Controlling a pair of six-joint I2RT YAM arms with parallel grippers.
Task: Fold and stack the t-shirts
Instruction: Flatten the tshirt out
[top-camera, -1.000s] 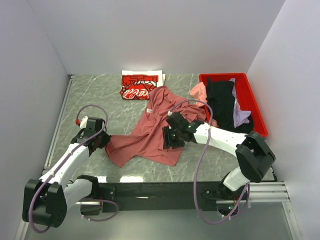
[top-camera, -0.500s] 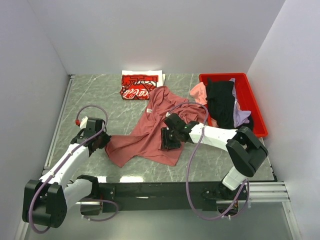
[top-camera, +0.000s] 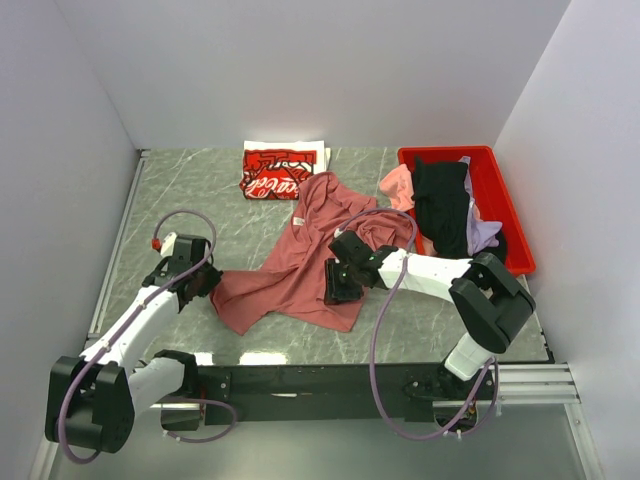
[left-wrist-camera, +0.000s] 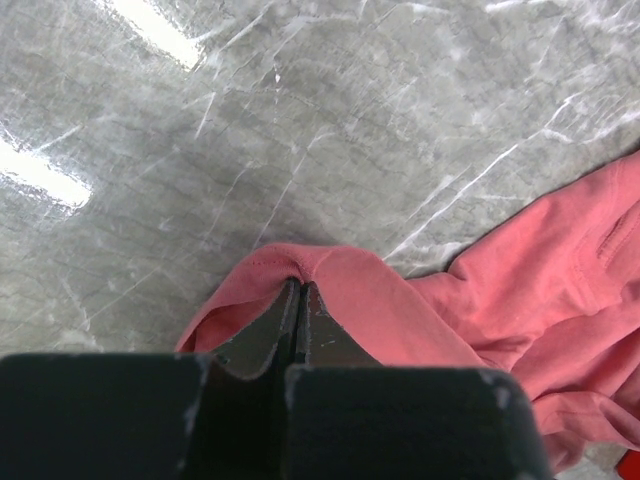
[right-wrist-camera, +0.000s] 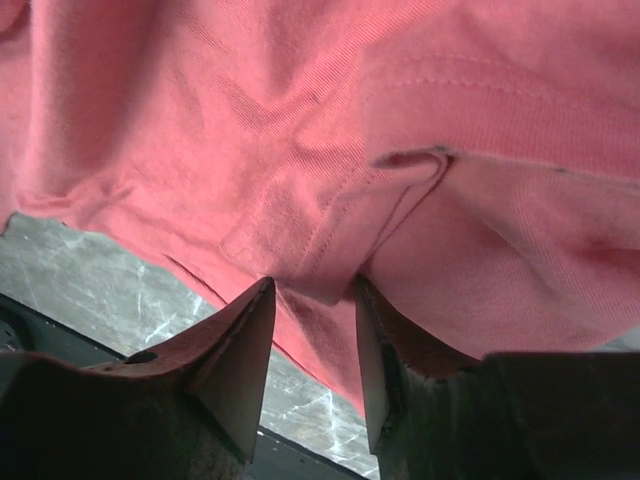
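On the desk (top-camera: 190, 200), sprawled and rumpled: the dusty-rose t-shirt (top-camera: 300, 265), lying aslant from a near-left corner to a far-right lobe. At that near-left corner, the left hand (top-camera: 205, 283), clamped tight on the hem. In its wrist view, fingers (left-wrist-camera: 255, 340) pressed together, with a ridge of cloth pinched between them and draped over the tips. Over the shirt's near-right part, the right hand (top-camera: 337, 285), pointing down into the cloth. In its own view, fingers (right-wrist-camera: 235, 365) a narrow way apart, with a stitched fold of the shirt lying in the gap, not plainly squeezed.

Folded flat at the far edge, by the back wall: the red-and-white t-shirt (top-camera: 275, 172), white script logo up, just beside the rose shirt's far lobe and touching it. Far right, a red bin (top-camera: 512, 215) holding a black t-shirt (top-camera: 442, 205), a lavender one (top-camera: 483, 233) and a pink one (top-camera: 398, 185) spilling over the left rim, close to the rose shirt's far lobe. Touching or not, cannot tell.

Bare marbled surface all along the left side, from the left hand back to the far-left corner. A narrower bare strip along the near edge, below the shirt's hem. Another bare patch near right, between shirt and bin. Walls close in on the left, back and right.
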